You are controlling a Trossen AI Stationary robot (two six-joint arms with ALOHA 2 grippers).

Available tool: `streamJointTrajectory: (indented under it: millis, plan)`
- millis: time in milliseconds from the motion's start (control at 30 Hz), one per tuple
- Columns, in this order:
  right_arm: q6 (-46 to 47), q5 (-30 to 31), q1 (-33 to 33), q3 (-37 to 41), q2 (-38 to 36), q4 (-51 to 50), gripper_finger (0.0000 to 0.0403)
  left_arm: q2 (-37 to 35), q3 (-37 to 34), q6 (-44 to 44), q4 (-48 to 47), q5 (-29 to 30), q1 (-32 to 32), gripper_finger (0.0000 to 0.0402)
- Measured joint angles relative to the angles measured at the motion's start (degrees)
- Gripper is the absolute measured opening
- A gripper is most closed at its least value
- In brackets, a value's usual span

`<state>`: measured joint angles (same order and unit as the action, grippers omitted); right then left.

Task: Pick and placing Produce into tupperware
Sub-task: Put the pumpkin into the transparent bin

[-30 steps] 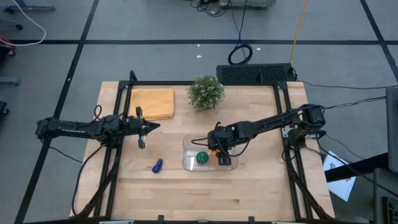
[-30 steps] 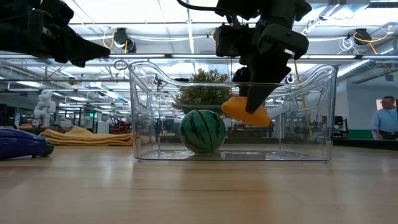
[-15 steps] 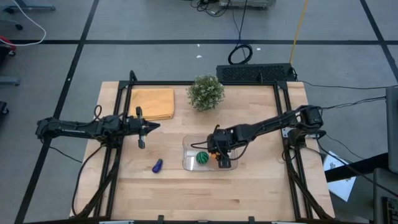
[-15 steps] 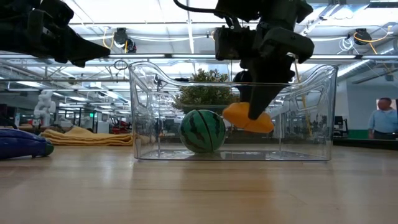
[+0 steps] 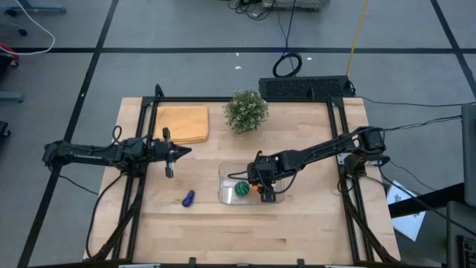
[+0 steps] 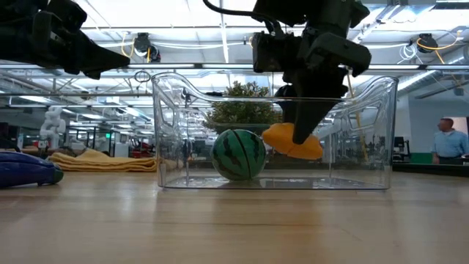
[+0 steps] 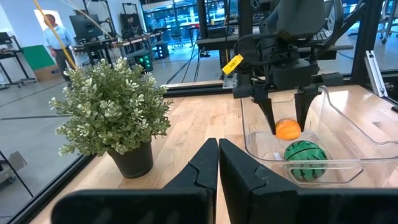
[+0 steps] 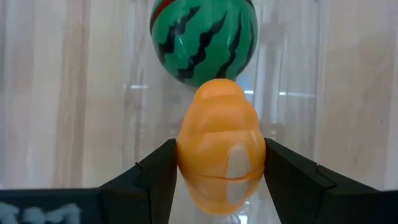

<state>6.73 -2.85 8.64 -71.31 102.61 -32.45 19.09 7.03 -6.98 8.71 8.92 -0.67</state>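
right gripper (image 6: 299, 136) reaches down into the clear tupperware (image 6: 366, 147), its fingers clamped on the small orange piece (image 6: 292, 141), held above the floor. orange piece: smooth, lobed, long axis roughly level. striped green ball (image 6: 239, 154) rests just beside the gripper. left gripper (image 5: 177, 152) waits well apart, closed on nothing.

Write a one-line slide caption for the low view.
Right tool holds the orange piece inside the clear tupperware, just above its floor, beside the striped green ball; the purple piece waits outside.
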Motion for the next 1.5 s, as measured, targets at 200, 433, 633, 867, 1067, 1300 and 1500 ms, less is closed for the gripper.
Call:
streamJointTrajectory:
  millis: [200,433,633,867,1067,1300,1500]
  plan:
    - [0.09,0.02,-0.18,-0.07,0.57,0.54,0.0199,0.02,0.00,0.04,-0.28,-0.10,0.00,0.0019]
    - [0.13,0.06,-1.23,-0.07,0.61,0.33,0.0199,0.00,0.00,0.04,-0.42,-0.37,0.00,0.0019]
    - [0.74,0.06,-2.22,0.05,0.61,0.28,0.0199,0.01,0.00,0.09,-0.43,-0.43,0.00,0.0019]
    - [1.09,0.06,-2.21,3.46,0.64,2.68,0.0199,0.02,0.00,-0.07,-0.44,-0.45,0.00,0.0019]
    - [0.86,0.04,-2.21,3.98,0.68,2.70,0.0199,0.00,0.00,-0.20,-0.42,-0.43,0.00,0.0019]
    - [-0.60,-0.05,-2.19,3.98,0.68,2.69,0.0212,0.01,0.00,0.08,-0.43,-0.43,0.00,0.0019]
    - [-4.36,-0.10,-2.01,3.98,0.68,2.52,0.0209,0.01,0.00,0.28,-0.42,-0.43,0.00,0.0019]
